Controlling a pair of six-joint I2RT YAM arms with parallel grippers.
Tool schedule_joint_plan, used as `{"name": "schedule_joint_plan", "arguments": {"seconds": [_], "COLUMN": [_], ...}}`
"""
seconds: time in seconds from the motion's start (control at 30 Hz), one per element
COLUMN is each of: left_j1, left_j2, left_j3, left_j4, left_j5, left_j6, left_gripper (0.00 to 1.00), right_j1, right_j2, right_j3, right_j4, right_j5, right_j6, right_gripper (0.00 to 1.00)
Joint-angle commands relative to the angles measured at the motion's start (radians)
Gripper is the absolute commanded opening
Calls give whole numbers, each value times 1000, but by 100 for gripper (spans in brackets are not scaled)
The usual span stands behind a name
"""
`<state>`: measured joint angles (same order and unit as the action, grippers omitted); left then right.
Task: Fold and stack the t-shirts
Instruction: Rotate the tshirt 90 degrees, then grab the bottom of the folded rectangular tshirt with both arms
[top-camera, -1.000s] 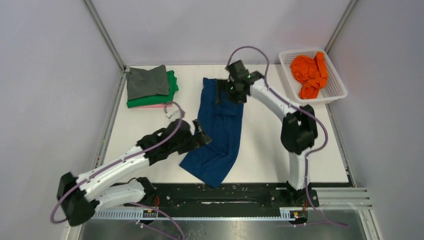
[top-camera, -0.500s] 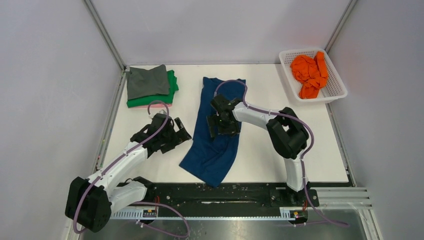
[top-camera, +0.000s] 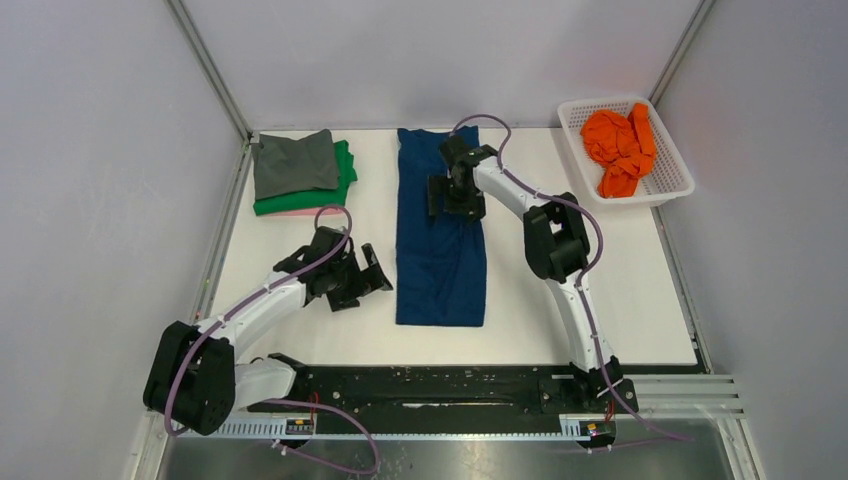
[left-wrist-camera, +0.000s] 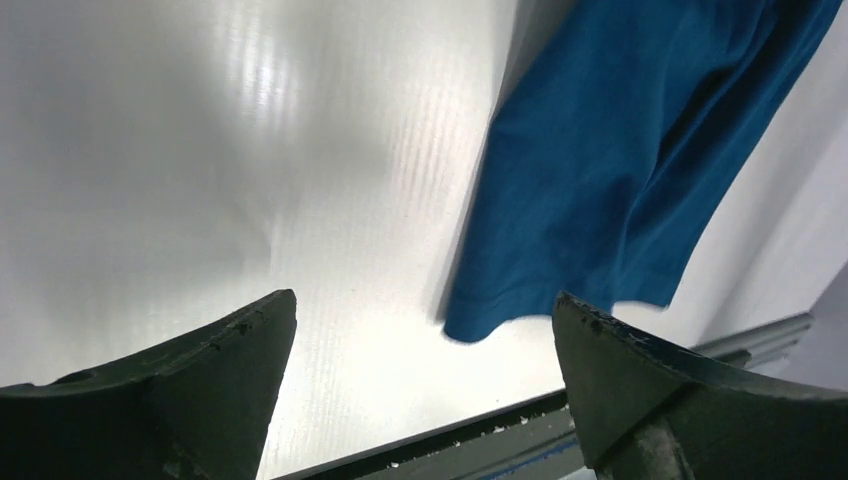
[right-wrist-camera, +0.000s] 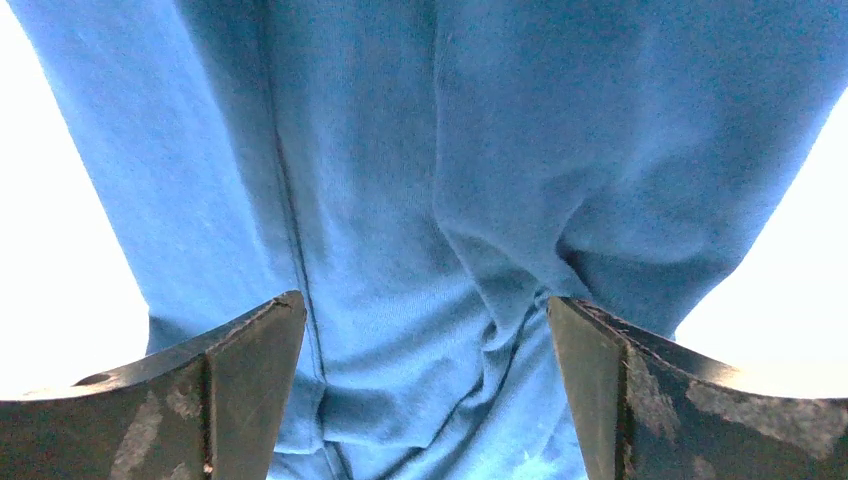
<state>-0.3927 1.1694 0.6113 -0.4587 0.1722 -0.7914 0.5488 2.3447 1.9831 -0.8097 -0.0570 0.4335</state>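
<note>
Left tool (top-camera: 362, 284) beside the blue t-shirt (top-camera: 440, 270) and right tool (top-camera: 455, 205) above it both gape empty — we should pinch its near corners evenly and fold it up the bench (top-camera: 570, 290).

Lab test cell: grey panel walls (top-camera: 90, 200), white table (top-camera: 600, 300).

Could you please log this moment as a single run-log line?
blue t-shirt: flat long strip, mid-table | left fingers: open, beside it | right fingers: open, over it
</note>
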Motion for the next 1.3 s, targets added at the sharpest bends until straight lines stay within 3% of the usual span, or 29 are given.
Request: {"name": "schedule_joint_plan", "arguments": {"seconds": [0.0,0.13,0.23,0.3,0.4,0.67,0.87,1.07,1.27], "left_j1": [-8,-100,-157,-182,-226,-298,-330,-348,-365], "left_j2": [40,78,107,124,147,280,278,247,217], "left_j3": [-15,-12,-13,-21,-21,20,-3,-10,-15], "left_j4": [86,126,182,204,202,200,177,145,144], "left_j5": [141,123,102,80,0,-4,-33,-52,-44], "left_j6": [21,5,-34,-58,-74,-47,-65,-99,-125], "left_gripper": [99,99,94,85,70,38,2,0,0], "right_j1": [-28,-27,-27,-29,-29,-28,10,20,20], "right_j2": [47,-55,-261,-413,-593,-803,-806,-787,-765], "right_j3": [234,208,-38,-281,-579,-1030,-1138,-1167,-1175], "right_j4": [-106,-103,16,175,286,318,361,355,326], "right_j5": [-46,-63,-87,-81,-74,-216,-306,-338,-368], "right_j6": [-143,-172,-143,-100,-29,98,143,170,161], "right_gripper": [99,99,99,99,98,88,73,59,24]}}
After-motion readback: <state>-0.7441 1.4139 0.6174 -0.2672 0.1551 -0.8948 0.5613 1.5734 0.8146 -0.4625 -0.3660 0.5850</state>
